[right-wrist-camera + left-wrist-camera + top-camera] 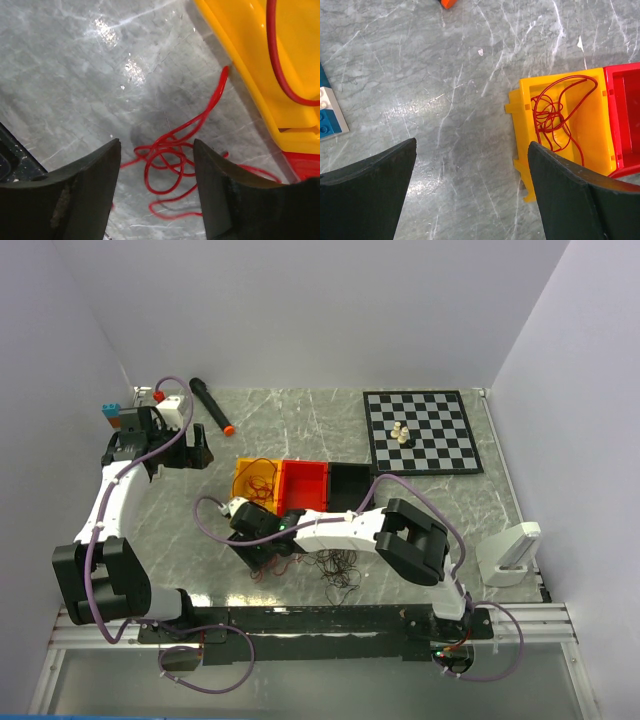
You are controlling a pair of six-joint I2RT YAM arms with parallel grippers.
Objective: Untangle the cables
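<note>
Overhead, yellow bin (pixel 240 472) mid-table, red cable (pixel 260 483) coiled inside; dark cables (pixel 340 570) heaped in front of the bin, to its right; right gripper (pixel 262 548) low, just in front of the bin; left gripper (pixel 195 450) left of the bin, well apart. From the left wrist, jaws spread wide and empty; bin and its red coil to the right. From the right wrist, jaws parted, gripping nothing; loose red cable (pixel 165 160) on the marble (pixel 75 65) between them, just beside the bin's corner.
</note>
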